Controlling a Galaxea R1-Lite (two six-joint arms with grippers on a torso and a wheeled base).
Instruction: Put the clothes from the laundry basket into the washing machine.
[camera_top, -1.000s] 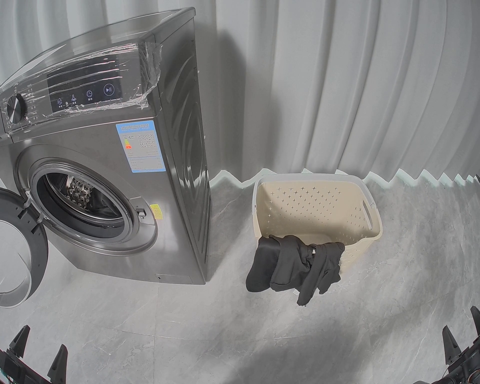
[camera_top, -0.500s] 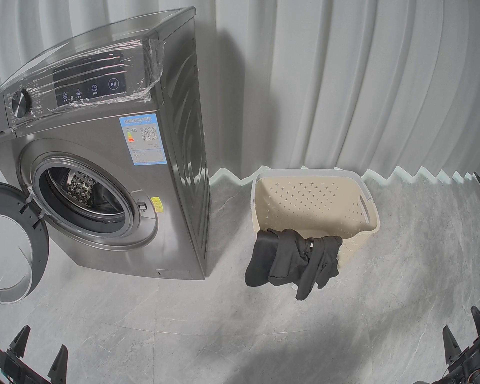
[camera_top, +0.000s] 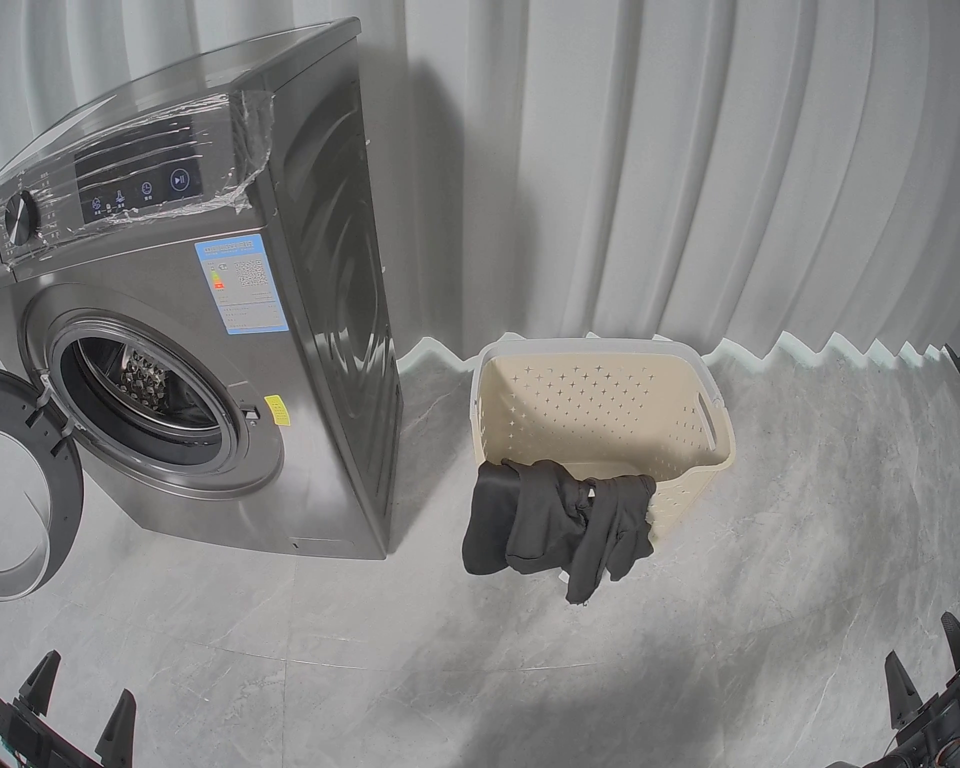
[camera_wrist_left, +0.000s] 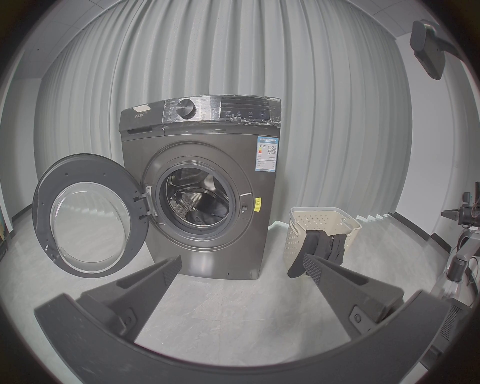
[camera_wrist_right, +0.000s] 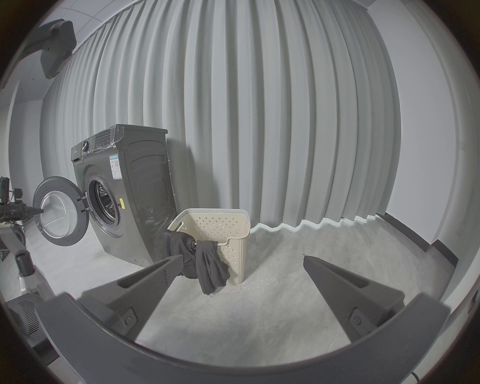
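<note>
- low at the near corners of the head view, the left tool (camera_top: 85, 690) and the right tool (camera_top: 920, 650) hang over the floor (camera_top: 500, 660), each with its fingers spread wide and nothing between them.
- both are well apart from the laundry. i read this as an approach posture, with the jaws ready to close on cloth once the robot is nearer.
- ahead of them the laundry basket (camera_top: 600, 345) stands on the floor just beside the washing machine (camera_top: 320, 300), which keeps the carry between the two short.
- dark clothes (camera_top: 555, 520) drape over the basket's near rim, part inside and part hanging down the outer wall. that overhang offers a loose fold to pinch from the front, and the right tool looks the better placed for it.
- the machine's door (camera_top: 30, 500) is swung wide to the robot's left, so the drum opening (camera_top: 140, 400) faces the robot unblocked.
- the left wrist view shows a dark bundle (camera_wrist_left: 205, 217) lying in the drum.
- a pale curtain (camera_top: 650, 150) hangs behind both.
</note>
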